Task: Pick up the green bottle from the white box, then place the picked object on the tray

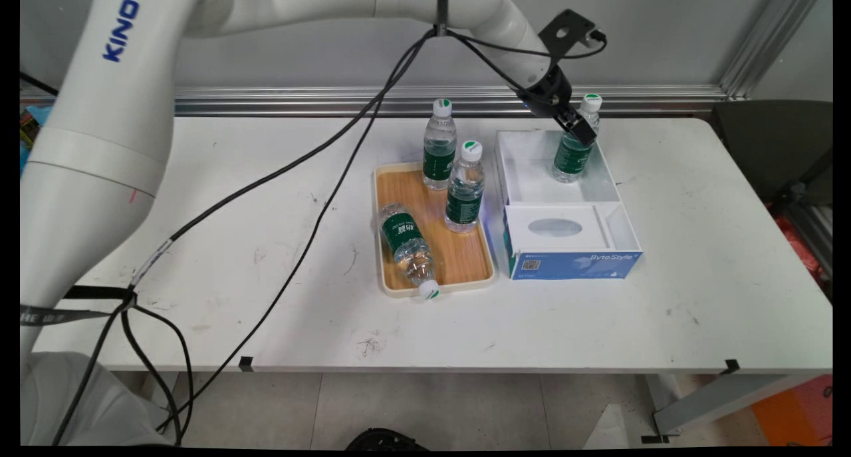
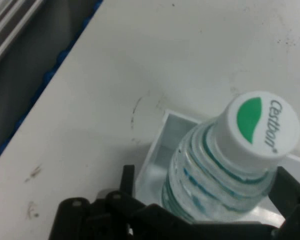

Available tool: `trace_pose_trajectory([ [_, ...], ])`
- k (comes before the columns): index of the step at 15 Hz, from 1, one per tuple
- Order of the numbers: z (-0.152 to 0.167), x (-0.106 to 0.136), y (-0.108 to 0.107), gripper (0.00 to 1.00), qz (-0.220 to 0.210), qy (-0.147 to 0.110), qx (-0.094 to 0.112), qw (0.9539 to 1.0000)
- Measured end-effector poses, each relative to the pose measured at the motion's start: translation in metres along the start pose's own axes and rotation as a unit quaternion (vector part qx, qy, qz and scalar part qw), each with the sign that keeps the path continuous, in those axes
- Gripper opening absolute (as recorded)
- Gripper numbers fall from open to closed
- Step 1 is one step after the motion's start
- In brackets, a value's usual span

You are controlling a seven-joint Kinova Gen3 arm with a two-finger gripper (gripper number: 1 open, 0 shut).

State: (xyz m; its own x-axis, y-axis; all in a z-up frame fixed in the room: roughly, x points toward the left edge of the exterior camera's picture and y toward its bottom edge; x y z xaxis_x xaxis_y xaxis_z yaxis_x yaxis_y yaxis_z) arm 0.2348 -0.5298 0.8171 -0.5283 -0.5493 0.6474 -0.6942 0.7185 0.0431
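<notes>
Reaches in from the upper left and hangs low over the far end of the white box (image 1: 532,177), with the jaws set either side of the upper body of a water bottle (image 1: 570,156) (image 2: 225,170) just under its green-and-white cap. Cannot tell from either view whether the jaws are pressing on the plastic or merely standing round it: shows one black side close against the ribbing and a sliver of box wall beside the other. Finds that bottle in the far part of the box, leaning slightly rather than plumb, its foot down among the box walls and not clearly seen to rest or hang. Shows a blue tissue box (image 1: 572,261) at the near end of the white box, and just to the left a wooden tray (image 1: 469,261) on the desk (image 1: 266,244), carrying two upright bottles (image 1: 439,144) (image 1: 465,191) and a third lying on its side (image 1: 407,244) with its cap over the near rim. Looks risky chiefly in the hold: thin, ribbed, rounded plastic taken high near the neck could slide or swing, and a lean like this could topple the bottle against the box wall if let go. Leaves little room, too, for a sideways sweep, which could knock the nearer upright bottle.
</notes>
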Motion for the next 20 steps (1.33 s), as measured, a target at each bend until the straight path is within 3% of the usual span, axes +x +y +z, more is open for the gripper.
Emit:
trace_pose_trajectory([
  [6,0.021,0.0,-0.001,1.0,0.02,0.002,-0.015,0.9997],
  [7,0.023,0.0,0.0,0.0,0.022,0.002,-0.017,0.9996],
  [14,0.015,-0.002,0.006,0.0,0.039,0.008,-0.015,0.9991],
  [20,-0.03,0.011,0.017,0.0,0.042,0.036,0.002,0.9985],
])
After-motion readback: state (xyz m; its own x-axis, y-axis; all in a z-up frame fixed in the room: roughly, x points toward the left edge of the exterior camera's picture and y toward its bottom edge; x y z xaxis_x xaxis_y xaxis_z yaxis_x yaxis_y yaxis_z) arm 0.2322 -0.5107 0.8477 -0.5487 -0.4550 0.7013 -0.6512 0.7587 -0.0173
